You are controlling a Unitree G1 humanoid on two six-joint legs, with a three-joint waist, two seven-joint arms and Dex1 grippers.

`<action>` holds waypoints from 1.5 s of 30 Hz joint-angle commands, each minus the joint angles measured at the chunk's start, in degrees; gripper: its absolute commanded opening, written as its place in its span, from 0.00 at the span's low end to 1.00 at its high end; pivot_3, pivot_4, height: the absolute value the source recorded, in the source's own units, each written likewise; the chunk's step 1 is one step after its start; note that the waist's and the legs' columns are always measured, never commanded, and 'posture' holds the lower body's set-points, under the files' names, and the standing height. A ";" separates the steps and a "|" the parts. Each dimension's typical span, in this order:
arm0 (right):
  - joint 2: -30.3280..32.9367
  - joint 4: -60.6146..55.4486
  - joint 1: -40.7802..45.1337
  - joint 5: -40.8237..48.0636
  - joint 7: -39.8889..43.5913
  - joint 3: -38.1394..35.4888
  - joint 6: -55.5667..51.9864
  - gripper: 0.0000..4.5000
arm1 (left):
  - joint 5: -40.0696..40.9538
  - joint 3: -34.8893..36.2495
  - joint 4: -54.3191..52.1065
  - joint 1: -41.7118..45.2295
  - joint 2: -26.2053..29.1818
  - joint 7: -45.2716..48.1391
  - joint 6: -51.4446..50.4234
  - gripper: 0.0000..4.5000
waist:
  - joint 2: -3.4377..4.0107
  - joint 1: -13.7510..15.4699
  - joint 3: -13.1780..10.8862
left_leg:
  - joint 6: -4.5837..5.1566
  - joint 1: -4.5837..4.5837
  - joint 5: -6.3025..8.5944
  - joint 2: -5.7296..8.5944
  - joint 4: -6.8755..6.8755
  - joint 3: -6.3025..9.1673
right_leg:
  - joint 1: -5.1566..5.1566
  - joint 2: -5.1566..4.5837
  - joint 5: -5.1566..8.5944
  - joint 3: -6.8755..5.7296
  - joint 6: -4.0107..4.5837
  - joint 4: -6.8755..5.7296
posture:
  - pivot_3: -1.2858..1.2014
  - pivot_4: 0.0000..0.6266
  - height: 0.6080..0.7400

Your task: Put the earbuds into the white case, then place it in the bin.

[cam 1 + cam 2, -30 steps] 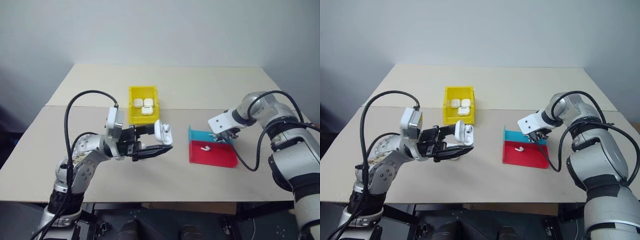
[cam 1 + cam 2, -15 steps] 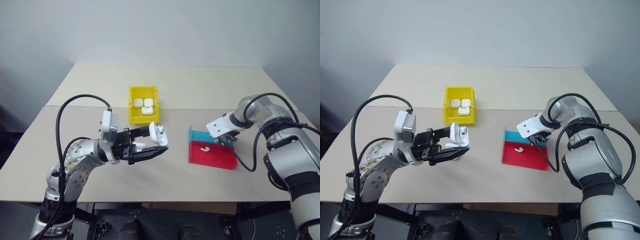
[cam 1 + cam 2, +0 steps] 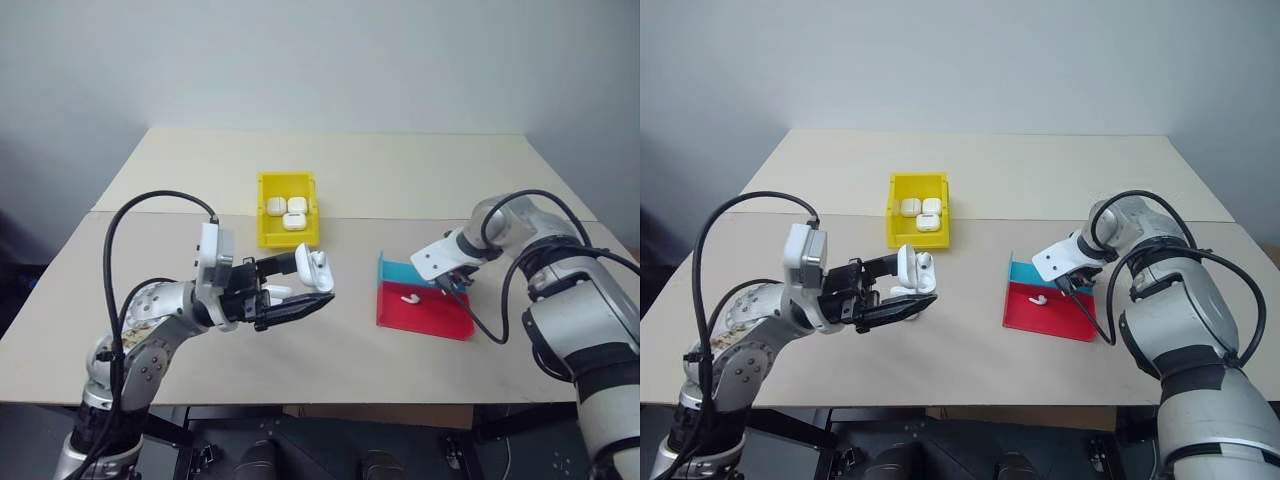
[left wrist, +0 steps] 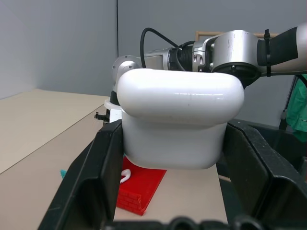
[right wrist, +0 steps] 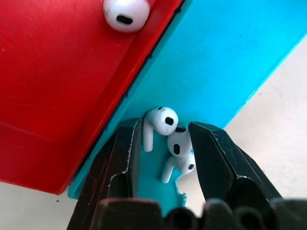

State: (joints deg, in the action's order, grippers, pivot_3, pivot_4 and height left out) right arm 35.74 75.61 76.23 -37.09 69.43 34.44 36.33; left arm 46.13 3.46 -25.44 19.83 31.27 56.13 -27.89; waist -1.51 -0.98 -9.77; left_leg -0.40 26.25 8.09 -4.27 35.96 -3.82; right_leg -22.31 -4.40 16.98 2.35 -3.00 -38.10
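My left gripper (image 3: 300, 285) sits nearest me, raised above the near half of the table (image 3: 420, 180) and pointing toward my right. Its two black fingers (image 4: 98, 167) are clamped on the sides of a white case (image 3: 316, 266), which I hold clear of the table surface with its flip lid open; the case's rounded body bulges between the fingers in my left wrist view.

Further out on my right side, the red tray (image 3: 440, 315) lies flat on the table with the teal tray (image 3: 400, 272) touching its far edge. One earbud (image 3: 409, 297) rests on the red tray near the edge it shares with the teal one.

My right gripper (image 5: 165, 143) points steeply down over the teal tray's right end. Its fingers (image 5: 122, 158) are partly spread, one on each side of three earbuds (image 5: 168, 132) that lie touching each other in the corner of the teal tray beside the wall against the red tray. I cannot tell whether the pads are pressing on them yet.

Beyond my left gripper, toward the middle of the table, stands the yellow bin (image 3: 288, 235), open-topped, with three more white cases (image 3: 287, 212) lying close together in its middle and near half.
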 commanded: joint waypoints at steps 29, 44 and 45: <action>0.11 -2.74 4.89 16.82 15.49 -16.78 -16.34 0.13 | 0.79 -0.89 3.14 4.71 0.80 3.64 1.43 0.62 | 0.04 0.00 -0.02 | -0.01 -0.07 -0.01 -0.01 -0.01 0.00 | 0.05 0.02 0.00 -0.01 0.01 -0.01 | 0.52 0.24 1.00; -5.79 -81.07 -25.60 76.39 -0.32 -54.26 -88.59 0.13 | -0.74 -2.07 11.69 12.89 -1.61 6.75 0.46 0.62 | 0.04 1.10 -0.02 | 0.00 0.02 0.00 -0.02 0.00 0.10 | 0.09 0.00 0.00 -0.12 0.00 -0.02 | 0.52 0.24 1.00; -7.35 -85.92 -27.60 79.40 -4.03 -55.50 -90.61 0.13 | -0.82 -2.11 12.18 13.32 -1.75 6.92 0.35 0.62 | 0.04 1.10 -0.02 | 0.00 0.02 0.00 -0.02 0.01 0.11 | 0.08 0.00 0.00 -0.11 0.00 -0.03 | 0.52 0.24 1.00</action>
State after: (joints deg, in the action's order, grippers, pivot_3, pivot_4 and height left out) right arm 29.31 0.22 49.14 35.12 71.71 -17.18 -49.38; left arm 44.92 0.95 -12.72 31.45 29.78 62.95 -27.76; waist -1.48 0.11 -9.79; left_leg -0.40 26.27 8.09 -4.29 35.98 -3.71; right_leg -22.23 -4.39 16.98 2.24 -3.01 -38.15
